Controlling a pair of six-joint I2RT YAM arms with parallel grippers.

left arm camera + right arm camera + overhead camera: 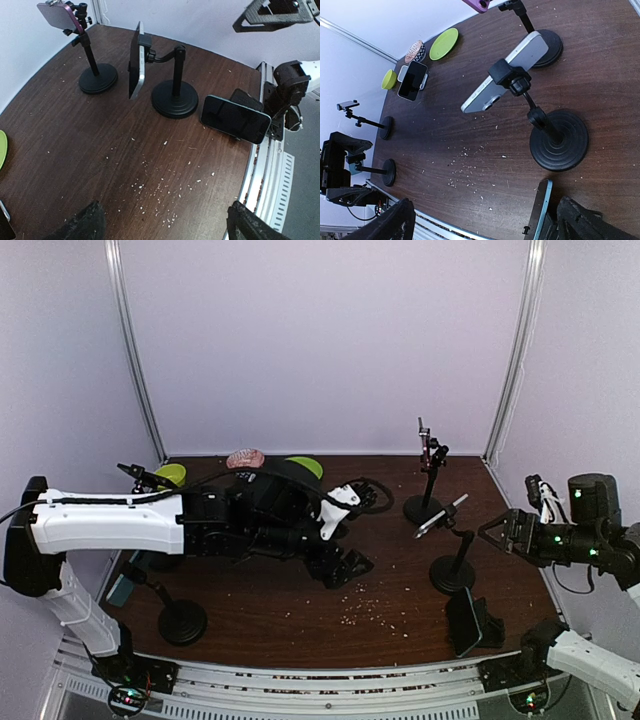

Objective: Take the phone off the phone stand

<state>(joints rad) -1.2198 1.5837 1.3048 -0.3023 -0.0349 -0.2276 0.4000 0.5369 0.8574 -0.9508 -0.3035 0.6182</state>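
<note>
A silver phone (441, 515) is clamped tilted on a black stand (452, 574) at the right of the table; it also shows in the left wrist view (136, 60) and the right wrist view (505, 72). A purple phone (425, 445) sits on a taller stand (422, 508) behind it. A dark phone with a teal edge (464, 621) leans on a low holder near the front edge. My left gripper (345, 565) is open and empty over mid-table, left of the stands. My right gripper (497, 532) is open and empty, just right of the silver phone's stand.
A green plate (305, 466), a green bowl (170, 475) and a pink patterned object (245, 457) lie at the back left. Two more black stands (181, 621) (140, 476) stand at the left. White crumbs (375, 608) are scattered at the front middle.
</note>
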